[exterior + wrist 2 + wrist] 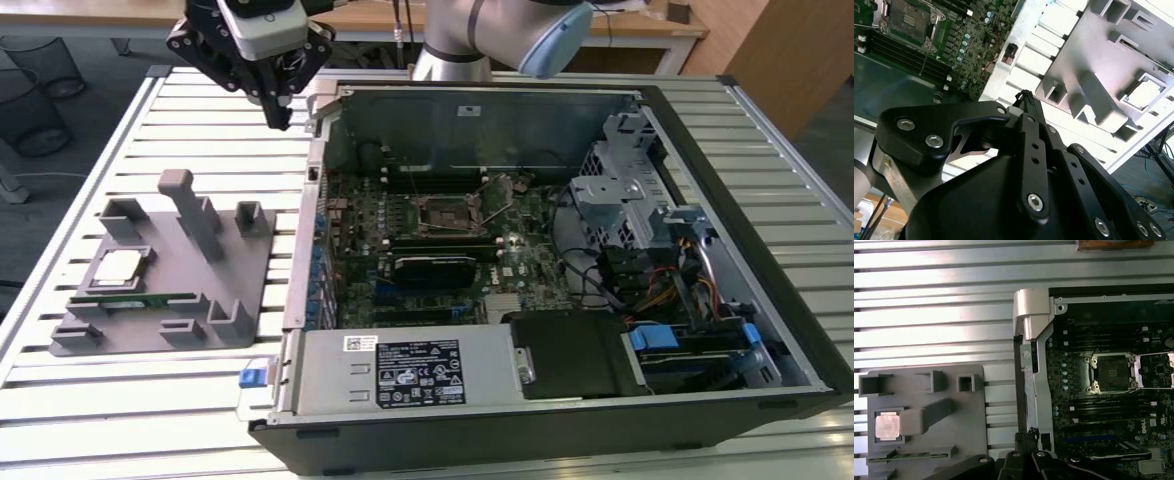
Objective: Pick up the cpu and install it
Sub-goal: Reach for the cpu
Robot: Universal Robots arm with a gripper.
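Note:
The cpu (120,265) is a small square chip with a pale silver top, lying flat in a recess of the grey fixture (200,330) on the exterior view's left. It also shows in both wrist views, cpu (888,426) and cpu (1146,93). My gripper (276,118) hangs high above the slatted table, beside the far corner of the computer case, well away from the cpu. Its fingertips (1026,96) meet with nothing between them. The motherboard's socket (447,210) stands open, with its socket frame (1112,372) bare.
The open computer case (307,180) takes up the middle and the exterior view's right, with drive cages, cables and a power supply (400,370) inside. A green memory stick (134,300) lies in the fixture near the cpu. Upright grey posts (187,205) rise from the fixture.

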